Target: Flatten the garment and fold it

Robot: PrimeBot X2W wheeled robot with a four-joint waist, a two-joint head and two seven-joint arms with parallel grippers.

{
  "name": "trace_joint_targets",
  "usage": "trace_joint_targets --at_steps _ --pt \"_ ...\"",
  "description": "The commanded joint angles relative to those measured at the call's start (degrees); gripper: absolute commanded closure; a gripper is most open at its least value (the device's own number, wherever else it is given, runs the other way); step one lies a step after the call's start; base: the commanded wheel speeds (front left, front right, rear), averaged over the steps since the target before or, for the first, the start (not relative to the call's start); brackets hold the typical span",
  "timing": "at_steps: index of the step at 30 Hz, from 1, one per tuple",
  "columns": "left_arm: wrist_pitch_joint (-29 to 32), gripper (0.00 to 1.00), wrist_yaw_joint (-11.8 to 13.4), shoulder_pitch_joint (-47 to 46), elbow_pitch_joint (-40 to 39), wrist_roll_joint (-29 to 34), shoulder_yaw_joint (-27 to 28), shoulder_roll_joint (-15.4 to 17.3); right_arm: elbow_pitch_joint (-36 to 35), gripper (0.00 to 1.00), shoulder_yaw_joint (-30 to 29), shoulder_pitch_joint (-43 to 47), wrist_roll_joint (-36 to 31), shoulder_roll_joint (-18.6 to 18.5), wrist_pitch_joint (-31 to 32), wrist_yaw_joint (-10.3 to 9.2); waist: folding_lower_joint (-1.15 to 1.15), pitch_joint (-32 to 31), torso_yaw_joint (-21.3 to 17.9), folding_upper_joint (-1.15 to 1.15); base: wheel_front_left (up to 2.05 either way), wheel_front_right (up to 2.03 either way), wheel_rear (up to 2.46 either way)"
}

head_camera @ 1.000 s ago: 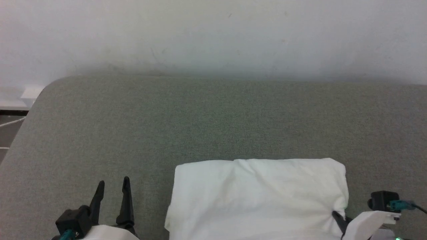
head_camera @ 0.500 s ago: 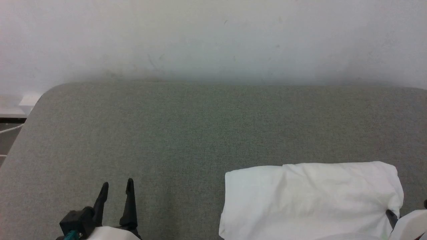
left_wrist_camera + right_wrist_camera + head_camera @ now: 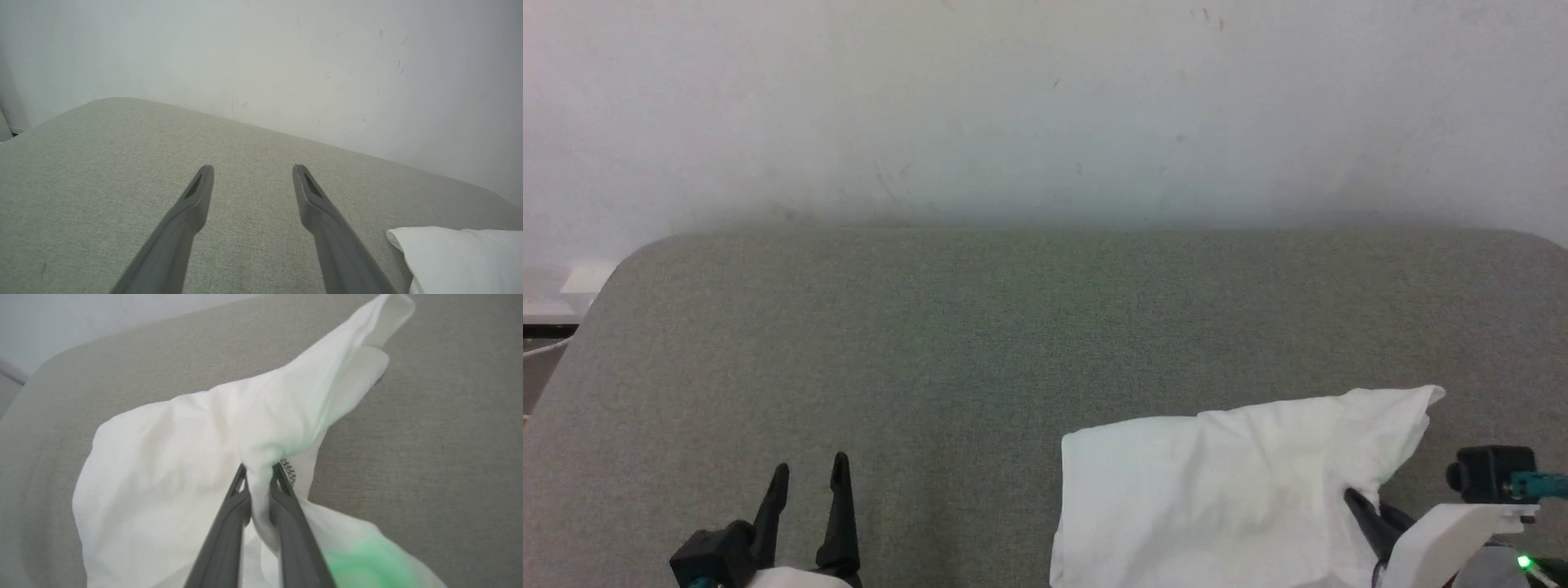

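The white garment (image 3: 1209, 498) lies folded into a thick wad on the grey cushion at the lower right, its far right corner lifted and pulled to a point. My right gripper (image 3: 1357, 502) is shut on a bunch of its fabric near the right edge; the right wrist view has the two fingers pinching a white fold (image 3: 261, 473) with dark zigzag stitching (image 3: 289, 470) beside it. The left gripper (image 3: 809, 478) hangs open above bare cushion at the lower left, well apart from the garment (image 3: 461, 257), with nothing between its fingers (image 3: 195, 196).
The grey fabric cushion (image 3: 980, 327) spans the view, its rounded left corner at the upper left. A white wall (image 3: 1045, 106) rises right behind its far edge. Left of the cushion a dark gap with a white cable (image 3: 543, 349) drops to the floor.
The right gripper has lifted and tugged the garment's right side, so its far right corner now stands up in a point. The head camera has tilted slightly; the left gripper has stayed put.
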Motion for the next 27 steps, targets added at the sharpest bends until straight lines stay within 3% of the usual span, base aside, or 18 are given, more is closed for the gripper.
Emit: trace_joint_targets --at_steps 1,6,13,27 --pt "-0.27 0.00 -0.68 0.47 0.25 0.46 0.35 -0.40 -1.37 1.00 1.41 0.47 0.70 0.69 0.52 -0.05 0.00 -0.33 0.25 -0.01 0.00 0.00 0.00" --pt "-0.27 0.00 -1.16 0.58 0.42 0.96 0.75 -0.54 -3.63 1.00 7.14 -0.23 1.70 2.28 1.80 -0.05 0.00 -0.87 1.43 -0.01 0.00 0.00 0.00" --pt "-0.27 0.00 -1.41 0.60 0.39 1.46 1.13 -0.53 -1.59 1.00 15.52 -2.59 1.70 3.31 1.44 -0.05 0.00 -0.99 3.86 -0.01 0.00 0.00 0.00" --pt "-0.05 0.00 -2.42 -1.48 2.11 2.08 -0.21 -0.47 14.95 1.00 29.53 -10.61 -1.91 2.95 -2.31 -0.05 0.00 0.59 9.55 -0.01 0.00 0.00 0.00"
